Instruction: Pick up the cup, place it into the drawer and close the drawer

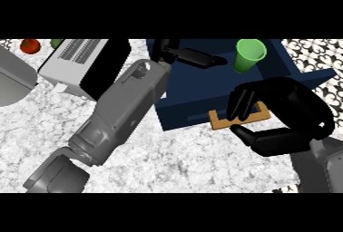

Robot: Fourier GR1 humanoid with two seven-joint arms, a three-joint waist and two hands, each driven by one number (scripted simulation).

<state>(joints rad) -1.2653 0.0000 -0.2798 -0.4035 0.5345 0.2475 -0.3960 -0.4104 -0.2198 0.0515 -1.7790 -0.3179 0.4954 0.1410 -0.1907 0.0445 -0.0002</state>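
Grey marbled stone is the top of the bench (181, 163), and both forearms come over it from the lower edge. Nearest on the right side, the right robot hand (288, 118) has its fingers (242, 102) in front of the tan handle (237, 118) on the front of the dark blue drawer (194, 106), with the thumb below the handle, but it is open and holds nothing. The drawer is pulled out and open.

More far, the left forearm reaches across the bench into the drawer. The left robot hand (191, 55) is at the back part of the drawer, its fingers stretched toward the right and not closed on anything; it carries nothing.

The green cup (249, 55) is just beside these fingertips, apart from them, at the back right of the drawer. I cannot tell surely if it stands inside the drawer or on its rim. Its long axis runs from the round open mouth, which points up and a little away, down to the narrower base, which points toward the near side. It looks almost upright, slightly tilted in this view.

I judge the cup is light, stiff plastic with a smooth wall, so it can slip or tip easily when pushed. It is best taken around the middle of its wall, from the side.

Behind, at the far left, are a white and black appliance (77, 63) and a red round thing (30, 45).
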